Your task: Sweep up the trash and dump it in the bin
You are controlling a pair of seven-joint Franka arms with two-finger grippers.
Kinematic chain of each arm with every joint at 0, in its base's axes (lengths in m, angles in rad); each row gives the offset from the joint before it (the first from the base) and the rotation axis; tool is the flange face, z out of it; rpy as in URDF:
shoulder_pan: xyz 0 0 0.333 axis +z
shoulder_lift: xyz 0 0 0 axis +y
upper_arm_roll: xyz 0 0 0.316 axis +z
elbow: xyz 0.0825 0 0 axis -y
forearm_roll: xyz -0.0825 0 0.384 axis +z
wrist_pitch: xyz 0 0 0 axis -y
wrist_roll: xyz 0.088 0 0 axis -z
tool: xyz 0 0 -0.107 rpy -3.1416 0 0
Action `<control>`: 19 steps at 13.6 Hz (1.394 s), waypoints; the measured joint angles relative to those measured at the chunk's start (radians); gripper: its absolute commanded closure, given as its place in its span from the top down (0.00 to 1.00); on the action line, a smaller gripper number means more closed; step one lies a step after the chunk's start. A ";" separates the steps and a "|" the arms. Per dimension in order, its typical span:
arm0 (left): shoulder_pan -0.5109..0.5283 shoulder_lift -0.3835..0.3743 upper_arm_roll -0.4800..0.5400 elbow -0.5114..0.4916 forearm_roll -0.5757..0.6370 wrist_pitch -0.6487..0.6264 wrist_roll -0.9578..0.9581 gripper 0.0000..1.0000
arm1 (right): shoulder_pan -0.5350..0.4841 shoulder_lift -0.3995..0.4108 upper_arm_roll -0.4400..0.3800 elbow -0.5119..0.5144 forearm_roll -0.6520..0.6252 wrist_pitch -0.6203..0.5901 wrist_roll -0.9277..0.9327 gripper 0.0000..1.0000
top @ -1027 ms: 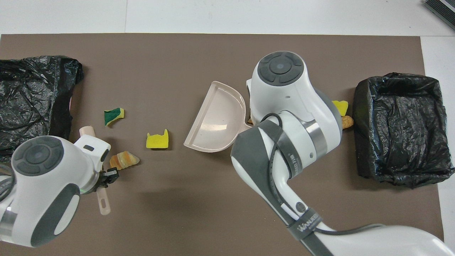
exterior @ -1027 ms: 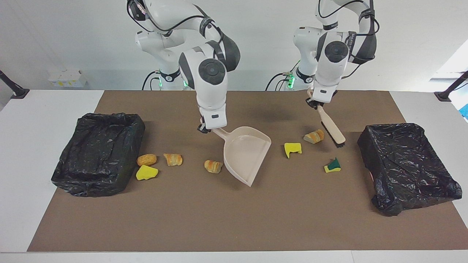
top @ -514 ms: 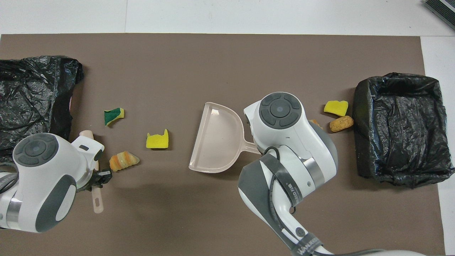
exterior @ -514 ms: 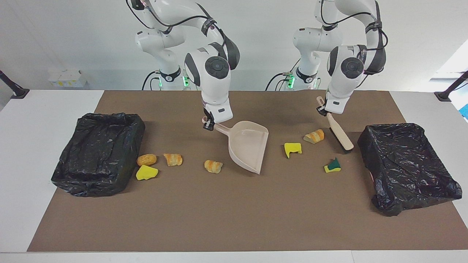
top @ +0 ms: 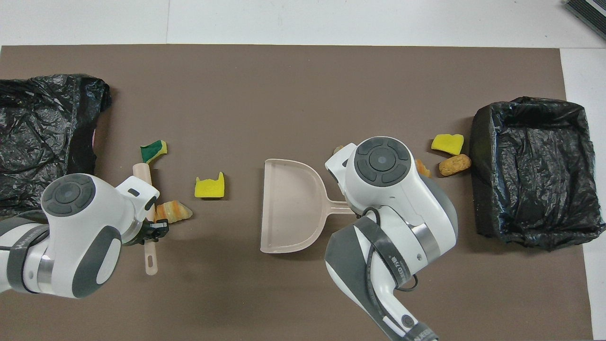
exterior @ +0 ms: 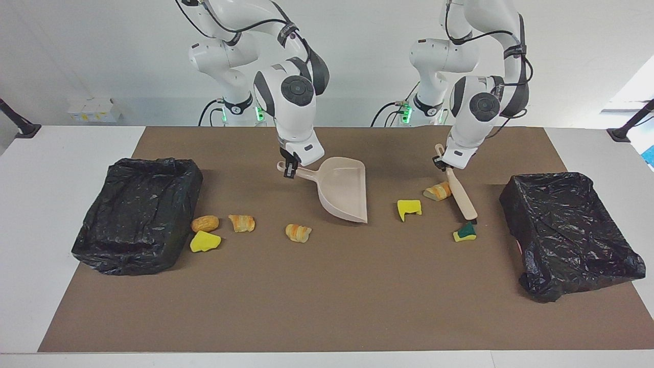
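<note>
The left gripper [exterior: 440, 162] is clenched on the handle of the beige brush [exterior: 461, 194], which slants down so that its bristle end sits touching or just beside the green-faced sponge chunk [exterior: 464, 232]; whether the bristles press on it cannot be told. A striped bread lump [exterior: 438, 191] lies against the brush handle on the side toward the right arm. A notched yellow sponge [exterior: 409, 208] rests between the brush and the dustpan [exterior: 344, 190], with bare mat all round it.

The right gripper [exterior: 289, 169] is clamped on the dustpan's handle, the pan held tilted over the middle of the brown mat [exterior: 327, 301], its open straight lip turned toward the left arm's end of the table — facing the yellow sponge across a clear strip of mat.

Toward the right arm's end lie the remaining scraps: a bread lump [exterior: 298, 232] just beside the pan, then another bread piece [exterior: 241, 223], a round tan lump [exterior: 205, 223] and a yellow chunk [exterior: 205, 241], these last two close against the wall of the black-lined bin [exterior: 138, 214]. A second black-lined bin [exterior: 567, 232] stands at the left arm's end, near the green-faced chunk.

The strip of the mat farthest from the robots is open — nothing stands on it between the two bins.
</note>
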 measured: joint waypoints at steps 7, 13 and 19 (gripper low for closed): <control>-0.032 0.044 -0.003 0.030 -0.078 0.050 0.278 0.00 | 0.009 0.000 0.003 -0.057 -0.005 0.085 -0.007 0.00; -0.032 0.049 -0.002 0.065 -0.080 0.010 0.483 0.00 | 0.010 0.001 0.002 -0.095 -0.010 0.115 -0.007 0.00; 0.007 0.123 0.019 0.341 -0.065 -0.171 0.563 0.00 | 0.010 0.001 0.000 -0.120 -0.010 0.136 -0.007 0.00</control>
